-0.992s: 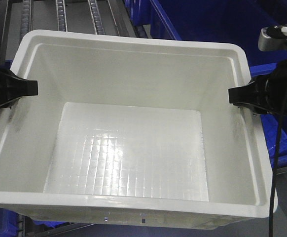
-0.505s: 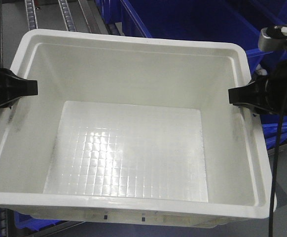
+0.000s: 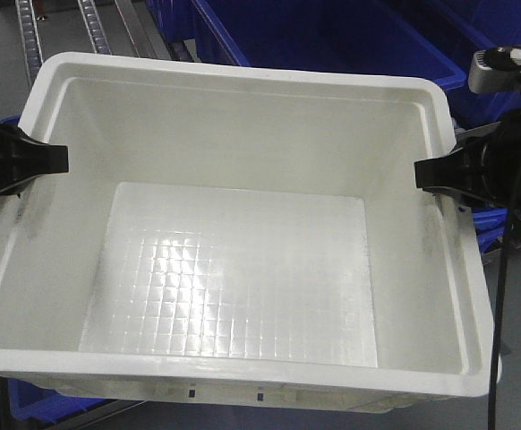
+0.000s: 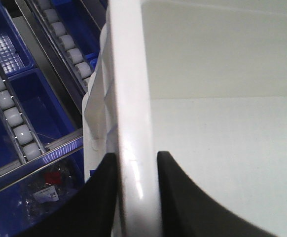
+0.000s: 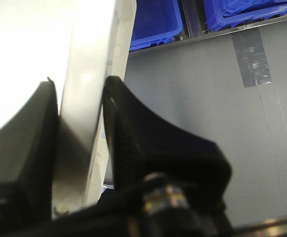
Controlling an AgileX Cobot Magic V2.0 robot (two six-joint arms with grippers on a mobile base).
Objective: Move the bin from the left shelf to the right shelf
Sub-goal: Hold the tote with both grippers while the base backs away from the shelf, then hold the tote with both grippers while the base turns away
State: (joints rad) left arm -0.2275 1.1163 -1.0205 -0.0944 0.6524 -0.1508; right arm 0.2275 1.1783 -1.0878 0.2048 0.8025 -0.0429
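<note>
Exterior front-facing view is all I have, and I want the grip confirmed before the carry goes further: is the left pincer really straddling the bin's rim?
Observer: Yes. In the left wrist view the left pincer has one finger outside and one inside the bin, closed on its rim.
Operator: What lies beneath the bin's right side?
Observer: Grey floor with a tape strip, seen past the right pincer in the right wrist view.

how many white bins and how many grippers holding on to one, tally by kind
bin, white: 1
grippers shut on its rim: 2, the left gripper and the right gripper
total: 3
</note>
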